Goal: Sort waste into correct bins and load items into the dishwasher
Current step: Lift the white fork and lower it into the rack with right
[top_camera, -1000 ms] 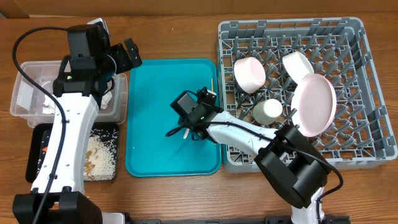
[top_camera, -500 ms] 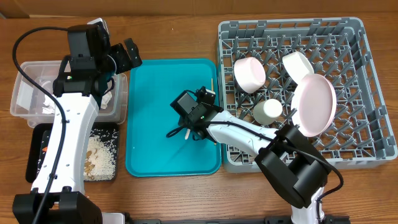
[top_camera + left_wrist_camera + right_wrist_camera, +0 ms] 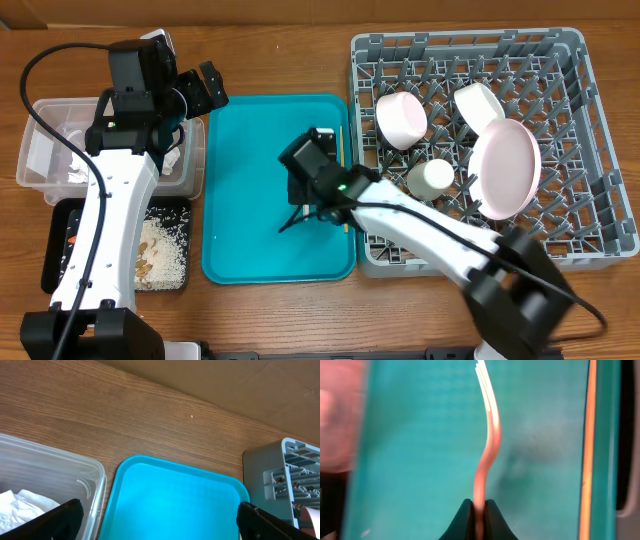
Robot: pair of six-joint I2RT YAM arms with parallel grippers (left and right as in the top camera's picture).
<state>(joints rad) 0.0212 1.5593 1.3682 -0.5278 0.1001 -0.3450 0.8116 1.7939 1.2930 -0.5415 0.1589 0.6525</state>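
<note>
- Over the right half of the teal tray [image 3: 240,200], the white fork [image 3: 487,445] is clamped by its handle in the right gripper [image 3: 479,510]. The jaws are pressed together on it, and the tines point away from the wrist above the tray's floor.
- Along the teal tray's right edge lies the thin wooden stick [image 3: 587,450], apart from the fork.
- Just beyond the teal tray's upper left corner hangs the left gripper [image 3: 205,92], fingers spread wide and holding nothing.
- Left of the teal tray stands the clear tub [image 3: 40,150] with crumpled napkins [image 3: 20,505] inside. Below it, the black tray [image 3: 60,220] holds pale crumbs [image 3: 160,250].
- Right of the teal tray, just beside it, the grey dish rack [image 3: 590,100] carries the near bowl [image 3: 402,118], the far bowl [image 3: 478,103], the white cup [image 3: 432,178] and the pink plate [image 3: 507,168] standing on edge.
</note>
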